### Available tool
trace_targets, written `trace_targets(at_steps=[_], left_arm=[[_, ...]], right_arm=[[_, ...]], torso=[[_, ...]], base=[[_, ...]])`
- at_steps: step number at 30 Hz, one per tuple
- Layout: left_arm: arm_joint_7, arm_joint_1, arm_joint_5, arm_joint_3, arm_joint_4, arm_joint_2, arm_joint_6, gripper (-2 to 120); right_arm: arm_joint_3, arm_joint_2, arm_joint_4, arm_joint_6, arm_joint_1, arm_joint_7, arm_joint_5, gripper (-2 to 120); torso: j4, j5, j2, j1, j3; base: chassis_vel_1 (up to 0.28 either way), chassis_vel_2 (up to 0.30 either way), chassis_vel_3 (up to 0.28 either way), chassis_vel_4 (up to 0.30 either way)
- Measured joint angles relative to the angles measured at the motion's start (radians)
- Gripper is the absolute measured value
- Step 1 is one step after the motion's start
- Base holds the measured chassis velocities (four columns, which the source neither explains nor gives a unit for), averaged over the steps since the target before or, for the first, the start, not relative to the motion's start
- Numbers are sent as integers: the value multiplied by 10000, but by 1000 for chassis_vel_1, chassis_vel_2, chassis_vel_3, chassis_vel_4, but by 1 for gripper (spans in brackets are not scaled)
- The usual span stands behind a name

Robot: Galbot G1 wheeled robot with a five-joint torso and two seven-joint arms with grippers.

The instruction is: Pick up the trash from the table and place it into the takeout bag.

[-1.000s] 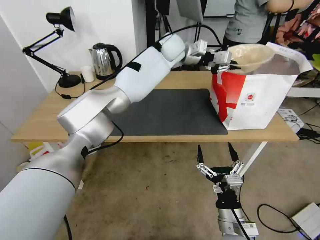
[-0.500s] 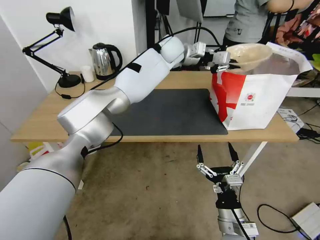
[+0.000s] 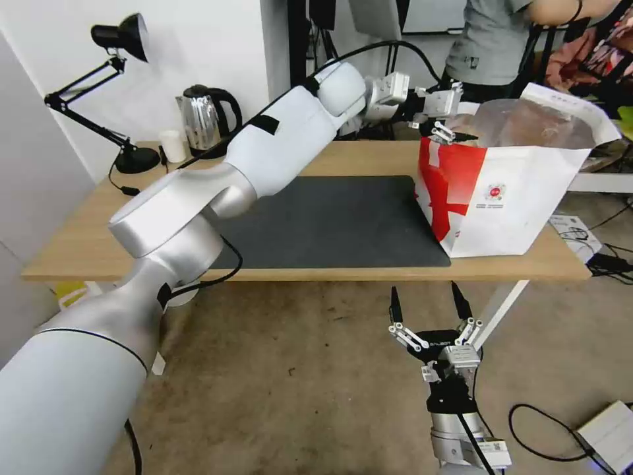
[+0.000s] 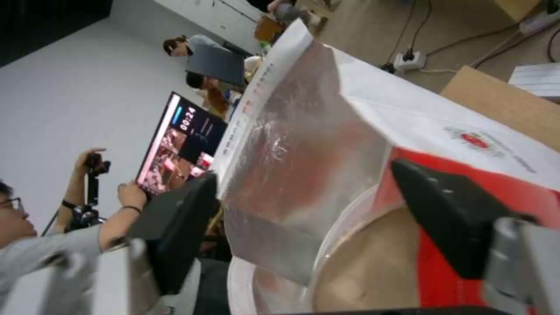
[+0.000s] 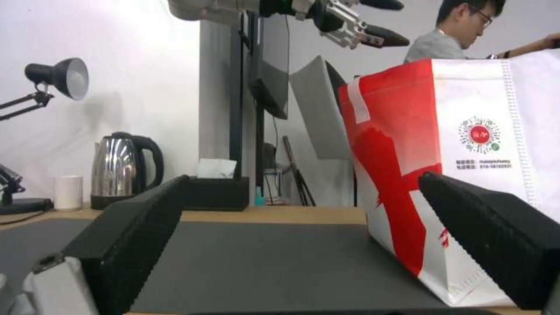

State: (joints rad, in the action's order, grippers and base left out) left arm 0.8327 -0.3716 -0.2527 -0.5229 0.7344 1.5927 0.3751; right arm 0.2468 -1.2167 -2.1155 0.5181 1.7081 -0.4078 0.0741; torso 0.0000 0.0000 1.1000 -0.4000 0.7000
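Near, in front of the desk point(image 3: 86, 254) edge, the right pincer point(image 3: 428, 309) hangs spread and empty. Far right, the left pincer point(image 3: 443, 124) gapes empty above the bag point(image 3: 521, 198); the pulp bowl point(image 4: 373, 271) lies inside. No trash on the mat point(image 3: 343, 221): apparently finished.

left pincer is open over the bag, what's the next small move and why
Probably lift the left pincer up and back from the takeout bag. It is open at the bag's mouth, and the beige pulp bowl sits inside the foil lining below, apart from its fingers. The dark mat holds no trash. The right pincer hangs open in front of the table.
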Motion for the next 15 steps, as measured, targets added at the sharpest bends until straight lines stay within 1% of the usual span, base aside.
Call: trace_targets(at_steps=[1,3,4,7,9,11,13,14,15], left_arm=[[0,0,0,0,0,0,0,82],[1,-95,-47,0,0,-2,13,89],[17,-158,-64,33,5,-7,13,96],[31,-204,-82,58,38,-42,6,99],[-17,-268,-412,62,302,-273,-192,100],[-49,-273,-479,62,356,-324,-233,100],[-311,-333,-875,82,762,-791,-546,100],[-370,-341,-947,112,865,-912,-621,100],[-475,-345,-1109,244,1126,-1197,-774,100]], right_arm=[[0,0,0,0,0,0,0,100],[0,0,0,0,0,0,0,100],[0,-1,0,0,0,0,0,100],[0,0,0,0,0,0,0,100],[0,0,0,0,0,0,0,100],[0,0,0,0,0,0,0,100],[0,0,0,0,0,0,0,100],[0,0,0,0,0,0,0,100],[0,0,0,0,0,0,0,100]], torso=[[0,0,0,0,0],[0,-1,0,0,0],[0,0,0,0,0],[-2,0,0,0,0],[-2,0,0,0,0],[-2,0,0,0,0],[-1,0,0,0,0],[-1,-1,0,0,0],[-1,-2,0,0,0]], base=[[0,0,0,0],[0,0,0,0],[0,0,0,0],[0,0,0,0],[0,0,0,0],[0,0,0,0],[0,0,0,0],[0,0,0,0],[0,0,0,0]])
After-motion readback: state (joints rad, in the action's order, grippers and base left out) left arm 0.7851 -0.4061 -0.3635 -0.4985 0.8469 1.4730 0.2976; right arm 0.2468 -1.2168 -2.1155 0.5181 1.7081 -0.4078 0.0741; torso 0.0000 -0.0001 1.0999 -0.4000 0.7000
